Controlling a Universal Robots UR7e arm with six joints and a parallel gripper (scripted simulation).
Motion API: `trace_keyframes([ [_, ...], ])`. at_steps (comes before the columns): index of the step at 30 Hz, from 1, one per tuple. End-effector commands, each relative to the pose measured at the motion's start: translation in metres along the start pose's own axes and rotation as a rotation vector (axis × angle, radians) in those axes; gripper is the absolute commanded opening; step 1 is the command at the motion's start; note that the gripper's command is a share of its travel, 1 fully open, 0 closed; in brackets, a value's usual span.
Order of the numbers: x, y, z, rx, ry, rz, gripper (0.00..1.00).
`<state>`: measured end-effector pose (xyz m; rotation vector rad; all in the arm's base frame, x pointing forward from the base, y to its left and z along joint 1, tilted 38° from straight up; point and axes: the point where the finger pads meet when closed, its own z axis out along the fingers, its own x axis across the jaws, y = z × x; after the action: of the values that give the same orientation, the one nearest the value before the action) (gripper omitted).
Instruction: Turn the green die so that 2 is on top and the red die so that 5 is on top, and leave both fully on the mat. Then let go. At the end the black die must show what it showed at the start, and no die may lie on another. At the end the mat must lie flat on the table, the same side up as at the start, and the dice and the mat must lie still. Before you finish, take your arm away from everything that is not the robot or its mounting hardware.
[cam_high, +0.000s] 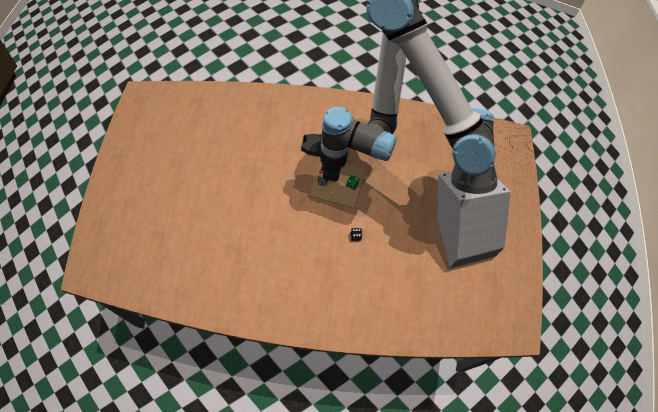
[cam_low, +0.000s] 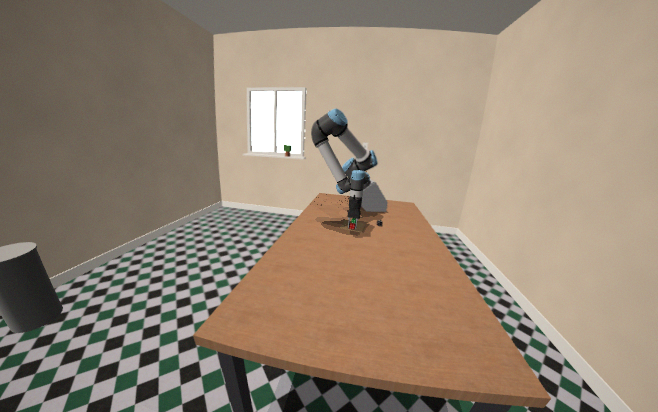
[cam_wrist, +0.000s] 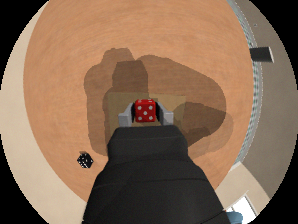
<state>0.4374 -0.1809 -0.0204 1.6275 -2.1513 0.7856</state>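
Note:
The red die (cam_high: 321, 171) (cam_low: 352, 227) (cam_wrist: 145, 110) stands between my fingertips, over the mat's outer part; in the wrist view its upward face shows 5. My gripper (cam_high: 322, 176) (cam_low: 352, 224) (cam_wrist: 145, 108) points down and is open, a finger close on each side of the red die. The green die (cam_high: 352, 182) (cam_low: 353, 220) lies on the mat (cam_high: 344, 198) (cam_wrist: 175, 102), on the robot base side of the gripper; its top number is too small to read, and the wrist view hides it. The mat looks flat.
The black die (cam_high: 356, 234) (cam_low: 379, 223) (cam_wrist: 85, 160) lies on the table (cam_high: 200, 215) (cam_low: 360, 295) beside the mat, apart from it, with several white pips showing. The robot's grey base block (cam_high: 472, 225) stands at the table's right in the top view.

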Motion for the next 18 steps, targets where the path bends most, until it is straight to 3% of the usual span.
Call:
trace_keyframes([
  [1, 0.0000, -0.0003, -0.0004, 0.001, 0.000, 0.000, 0.81],
  [3, 0.0000, -0.0003, -0.0004, 0.001, 0.000, 0.000, 0.81],
  [4, 0.0000, -0.0003, -0.0004, 0.001, 0.000, 0.000, 0.87],
  [18, 0.0000, -0.0003, -0.0014, 0.001, 0.000, 0.000, 0.87],
])
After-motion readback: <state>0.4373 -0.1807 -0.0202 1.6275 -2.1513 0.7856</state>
